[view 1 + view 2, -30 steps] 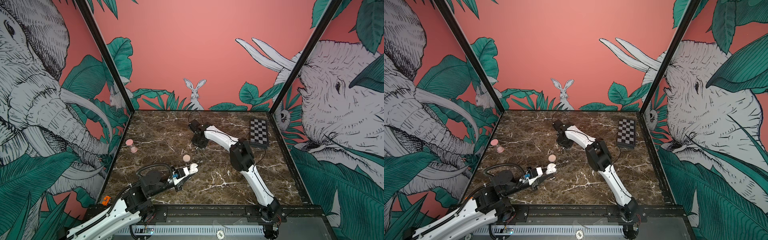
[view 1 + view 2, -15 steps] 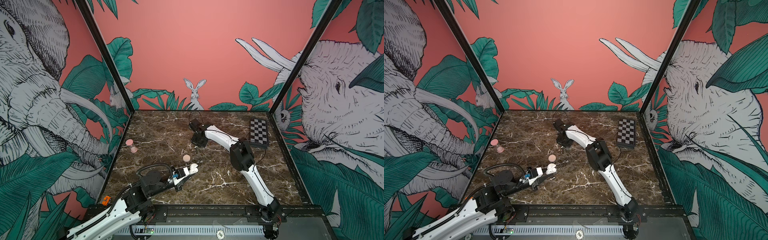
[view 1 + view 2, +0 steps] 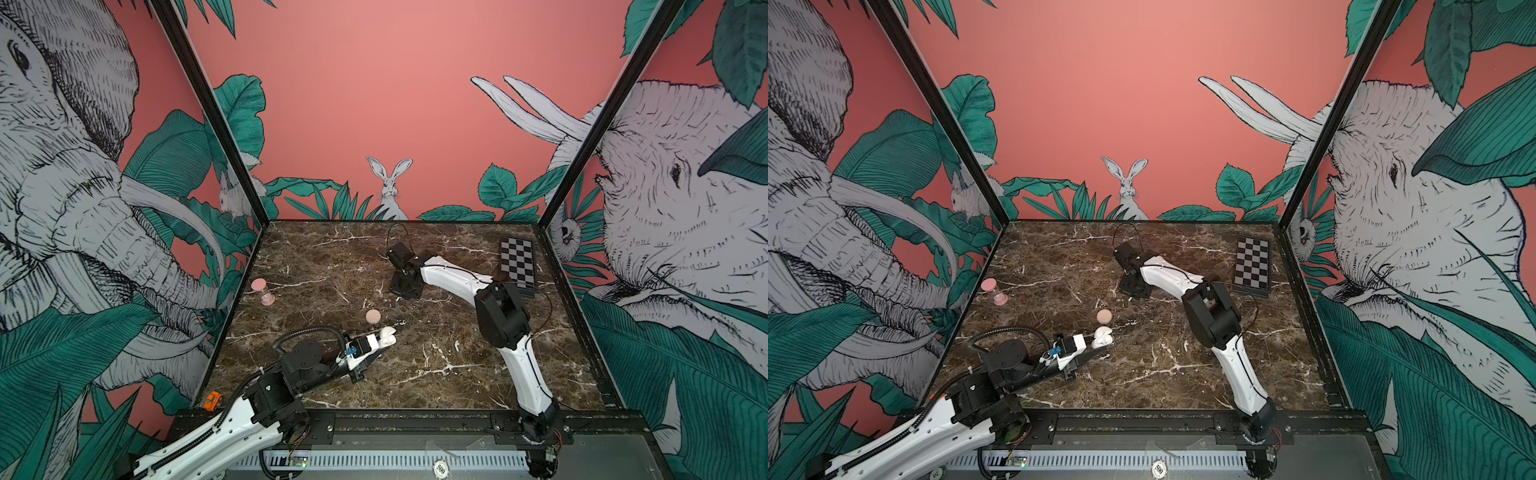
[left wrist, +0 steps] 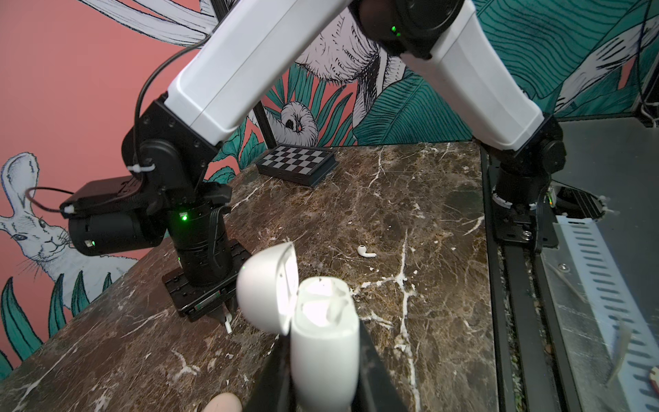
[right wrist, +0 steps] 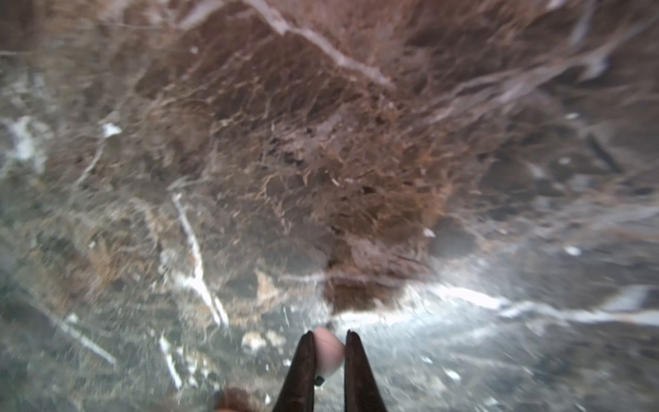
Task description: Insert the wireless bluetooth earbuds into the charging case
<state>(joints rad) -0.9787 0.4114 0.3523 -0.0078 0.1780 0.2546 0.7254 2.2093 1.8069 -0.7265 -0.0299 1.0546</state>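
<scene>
left jaws clenched on charging case (image 4: 322, 342), lid up | right jaws grasping earbud (image 5: 330, 351)

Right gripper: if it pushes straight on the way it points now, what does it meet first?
The marble table: the right gripper points straight down at it, shut on an earbud whose stem tip seems to touch the surface.

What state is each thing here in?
charging case: lid open.
left gripper: shut on charging case.
right gripper: shut on held earbud.
held earbud: pinched, stem down.
loose earbud: lying on table.
hourglass: upright.
chessboard: folded shut, flat.
</scene>
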